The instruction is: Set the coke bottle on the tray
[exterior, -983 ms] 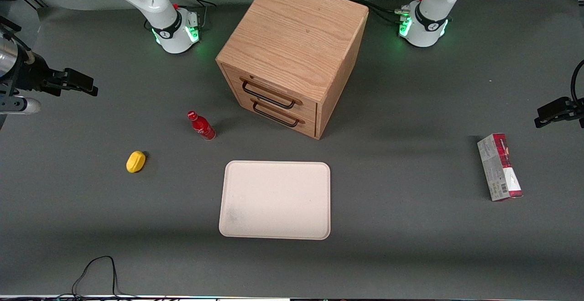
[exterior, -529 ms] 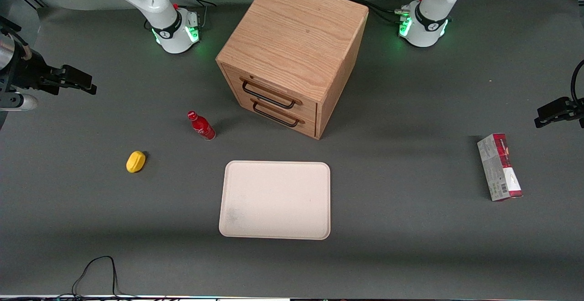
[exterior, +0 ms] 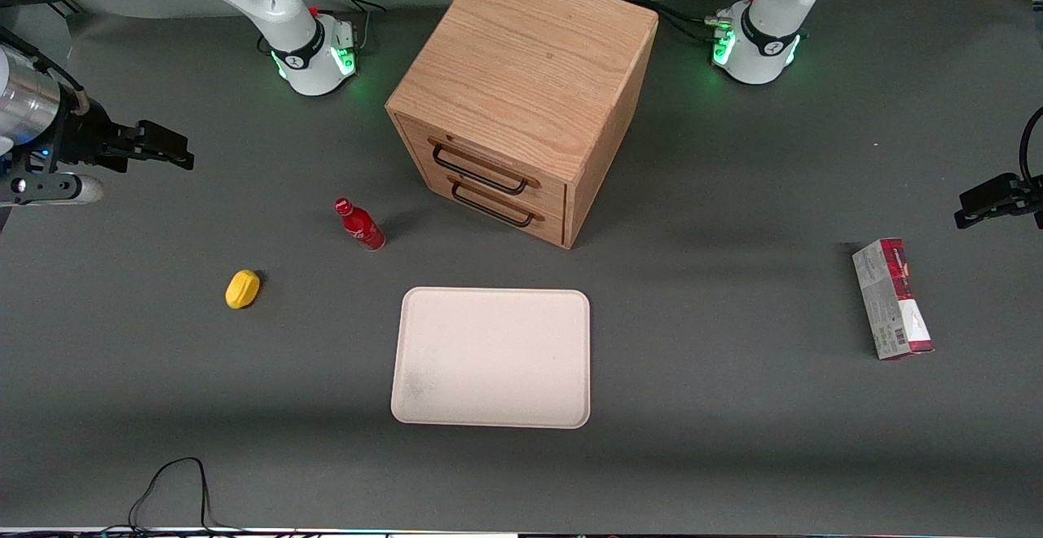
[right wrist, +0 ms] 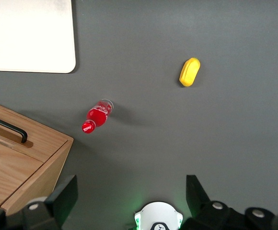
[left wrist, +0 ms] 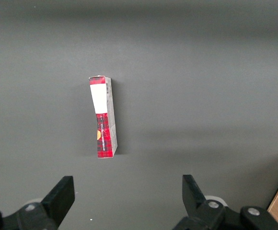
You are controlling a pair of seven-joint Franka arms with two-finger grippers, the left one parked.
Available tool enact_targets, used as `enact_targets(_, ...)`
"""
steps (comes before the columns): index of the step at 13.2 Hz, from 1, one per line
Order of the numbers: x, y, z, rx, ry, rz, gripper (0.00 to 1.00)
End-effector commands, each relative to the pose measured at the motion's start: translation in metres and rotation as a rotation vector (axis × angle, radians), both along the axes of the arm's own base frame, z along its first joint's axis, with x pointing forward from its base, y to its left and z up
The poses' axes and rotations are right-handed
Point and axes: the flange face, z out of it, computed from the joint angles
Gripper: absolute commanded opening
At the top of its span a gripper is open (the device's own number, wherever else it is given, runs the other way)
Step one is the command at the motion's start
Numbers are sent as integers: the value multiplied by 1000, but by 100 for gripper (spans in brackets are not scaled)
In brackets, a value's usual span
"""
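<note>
So far, nothing of the job is done yet, as I see it. The coke bottle [exterior: 359,225] stands on the dark table, in front of the wooden drawer cabinet [exterior: 521,98] and a bit toward the working arm's end. It is not on the tray [exterior: 490,356]. The tray lies flat, nearer to the front camera than the bottle, and the 2 are apart, with bare table between them. Nothing sits on the tray.

My gripper [exterior: 167,154] hangs in the air near the working arm's end of the table, well apart from the bottle. From the wrist camera I see its 2 fingers [right wrist: 64,199] spread wide with nothing between them. The same camera looks down on the bottle [right wrist: 96,115], the yellow lemon-shaped thing [right wrist: 190,72] and a corner of the tray [right wrist: 57,67].

That yellow thing [exterior: 243,288] lies on the table, nearer to the front camera than the bottle. A red-and-grey carton [exterior: 891,297] lies toward the parked arm's end. I will leave both alone.

I think all the steps are left. I must bring the gripper over the bottle, go down, close on it, lift it, carry it to the tray and let go. The bottle is small and shiny, so I guess it could tip or slip if I grab it badly.
</note>
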Motion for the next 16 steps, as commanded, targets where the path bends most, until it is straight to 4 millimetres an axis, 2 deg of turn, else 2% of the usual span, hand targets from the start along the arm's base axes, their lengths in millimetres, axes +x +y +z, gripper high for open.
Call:
enact_targets(1, -3, 19, 1, -1, 4, 41, 100)
enact_targets(2, -3, 28, 0, -1, 1, 49, 100)
enact_targets(5, -9, 102, -12, -28, -4, -15, 100)
enact_targets(7, -13, 128, -25, -40, 2, -38, 100)
enact_targets(10, -17, 129, -46, -34, 8, -47, 100)
enact_targets(14, -35, 122, -109, -16, -40, -58, 100)
enact_targets(16, -44, 131, -137, -17, -39, -40, 100)
